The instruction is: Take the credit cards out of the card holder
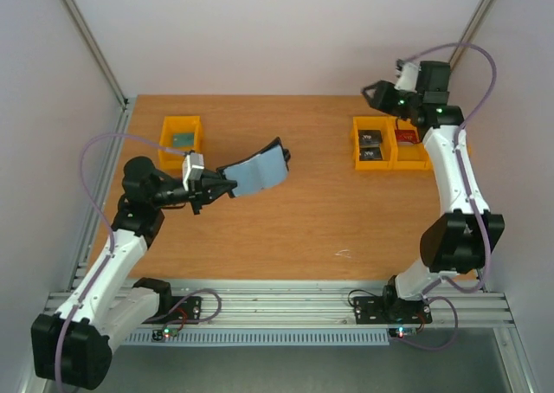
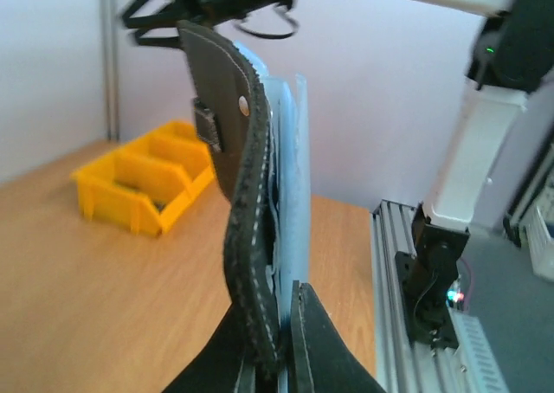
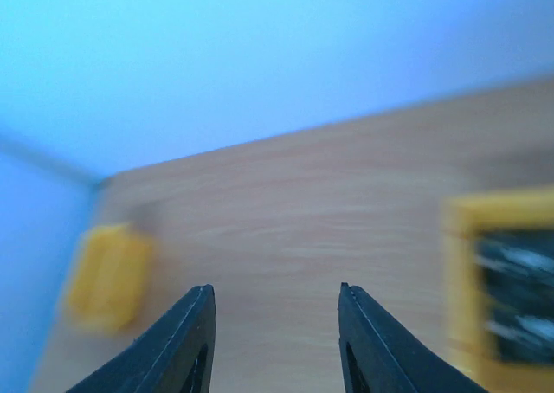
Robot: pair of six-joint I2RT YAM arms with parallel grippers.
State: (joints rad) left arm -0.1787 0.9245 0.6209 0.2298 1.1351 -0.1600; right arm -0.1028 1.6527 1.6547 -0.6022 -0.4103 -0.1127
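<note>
My left gripper (image 1: 221, 188) is shut on the lower edge of the card holder (image 1: 260, 170) and holds it open above the table, blue-grey inside facing the near edge. In the left wrist view the card holder (image 2: 251, 177) stands edge-on between my fingers (image 2: 281, 311), black outside and closing tab to the left, blue-grey pockets to the right. I cannot tell whether a card is inside. A red card (image 1: 407, 138) and dark cards (image 1: 370, 138) lie in the yellow bins at the back right. My right gripper (image 1: 374, 94) is open and empty, raised above those bins; it also shows in its wrist view (image 3: 275, 289).
Paired yellow bins (image 1: 389, 161) stand at the back right and also show in the left wrist view (image 2: 143, 185). One yellow bin (image 1: 182, 125) with a greenish card stands at the back left. Walls enclose the table on three sides. An aluminium rail (image 1: 277, 302) runs along the near edge.
</note>
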